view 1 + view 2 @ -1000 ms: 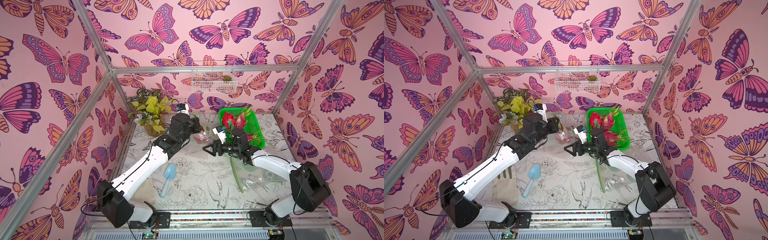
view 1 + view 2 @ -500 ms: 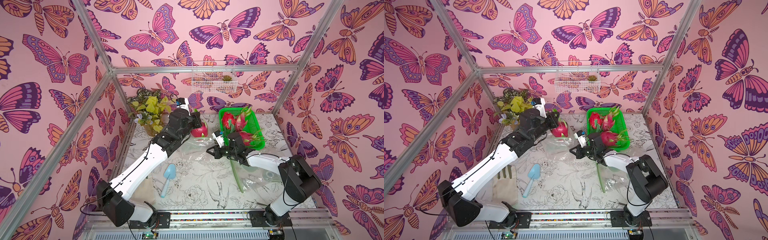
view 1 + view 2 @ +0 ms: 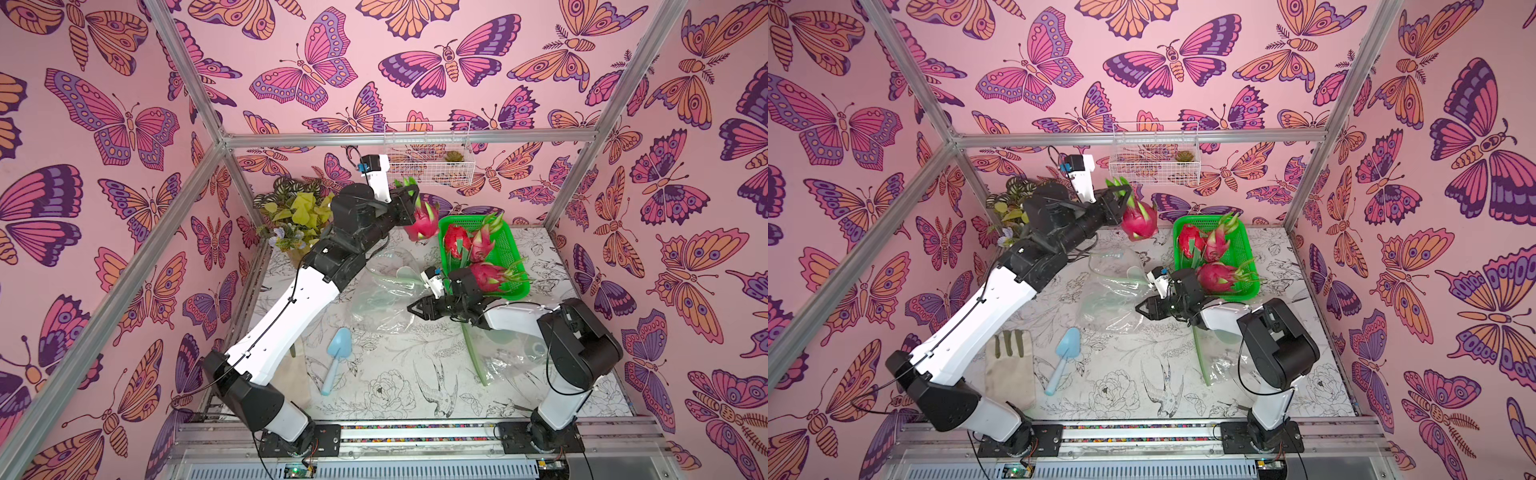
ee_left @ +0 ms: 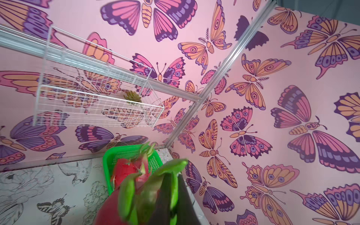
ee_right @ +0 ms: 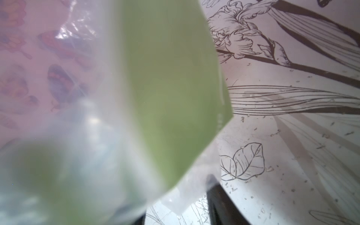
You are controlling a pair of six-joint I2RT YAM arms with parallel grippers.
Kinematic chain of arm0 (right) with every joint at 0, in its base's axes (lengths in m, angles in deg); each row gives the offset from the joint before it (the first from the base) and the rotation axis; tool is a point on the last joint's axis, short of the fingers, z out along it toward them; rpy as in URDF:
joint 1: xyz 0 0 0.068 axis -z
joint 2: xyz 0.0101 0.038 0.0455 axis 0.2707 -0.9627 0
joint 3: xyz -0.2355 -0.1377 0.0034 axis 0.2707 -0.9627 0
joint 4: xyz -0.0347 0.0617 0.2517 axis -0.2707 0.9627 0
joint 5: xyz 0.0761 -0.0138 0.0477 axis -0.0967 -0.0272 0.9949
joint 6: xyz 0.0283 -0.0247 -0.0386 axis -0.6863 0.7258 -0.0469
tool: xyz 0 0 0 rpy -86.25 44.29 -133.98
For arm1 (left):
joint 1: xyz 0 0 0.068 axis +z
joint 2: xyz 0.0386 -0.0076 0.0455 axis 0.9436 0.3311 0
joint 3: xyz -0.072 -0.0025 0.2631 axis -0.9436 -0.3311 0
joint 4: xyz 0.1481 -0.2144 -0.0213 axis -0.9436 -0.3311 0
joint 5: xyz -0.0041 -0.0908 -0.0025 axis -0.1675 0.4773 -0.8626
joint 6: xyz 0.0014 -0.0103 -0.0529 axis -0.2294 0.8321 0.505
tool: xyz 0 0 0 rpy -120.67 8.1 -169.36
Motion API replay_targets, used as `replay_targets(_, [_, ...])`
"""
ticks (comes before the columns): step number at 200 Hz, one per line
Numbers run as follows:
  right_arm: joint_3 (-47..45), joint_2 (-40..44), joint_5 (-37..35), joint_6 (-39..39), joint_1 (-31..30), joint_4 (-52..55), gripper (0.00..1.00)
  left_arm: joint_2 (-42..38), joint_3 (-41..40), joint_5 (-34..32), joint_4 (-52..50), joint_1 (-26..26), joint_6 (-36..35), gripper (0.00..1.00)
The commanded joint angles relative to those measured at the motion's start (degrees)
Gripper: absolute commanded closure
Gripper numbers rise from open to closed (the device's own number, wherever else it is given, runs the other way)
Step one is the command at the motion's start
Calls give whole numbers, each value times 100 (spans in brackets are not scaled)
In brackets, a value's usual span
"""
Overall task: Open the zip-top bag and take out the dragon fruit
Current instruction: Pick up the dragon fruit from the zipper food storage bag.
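My left gripper (image 3: pixel 409 200) (image 3: pixel 1121 198) is shut on the green leafy end of a magenta dragon fruit (image 3: pixel 419 223) (image 3: pixel 1140 221). The fruit hangs in the air just left of the green basket (image 3: pixel 469 217) (image 3: pixel 1204 219). In the left wrist view the leaves are pinched in the gripper (image 4: pixel 174 178), with the fruit's skin (image 4: pixel 111 210) below. The clear zip-top bag (image 3: pixel 382 295) (image 3: pixel 1113 291) lies slack on the table. My right gripper (image 3: pixel 411 309) (image 3: pixel 1140 309) stands open at its edge, and the bag's film (image 5: pixel 78 116) fills the right wrist view with a corner between the fingers (image 5: pixel 220 204).
Three dragon fruits (image 3: pixel 457 241) (image 3: pixel 482 239) (image 3: pixel 488 276) lie in the basket. A second clear bag with a green strip (image 3: pixel 471 353) lies under the right arm. A blue trowel (image 3: pixel 336 357), a glove (image 3: pixel 1009 365), a potted plant (image 3: pixel 297 220) and a wall-hung wire basket (image 3: pixel 428 162) stand around.
The left arm has lifted the dragon fruit out of the bag and up toward the basket. The bag has sagged onto the table. The right gripper closed, then opened again.
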Motion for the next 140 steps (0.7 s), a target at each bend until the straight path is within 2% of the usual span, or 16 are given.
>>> replay_targets(1, [174,511,-2,196,21,506,39,397,321,537,249,-33,-132,100])
replay_targets(43, [1,1880,-101,452,562,1685,39,1149,945,991,412,-42,-123,100])
replay_targets(95, [-218,3292,-597,145,2060,2794,46,2044,1395,1290,565,-86,-45,100])
replay_targets(140, [-398,3995,-1066,-301,2956,2961,46,2848,1848,1487,583,-243,66,100])
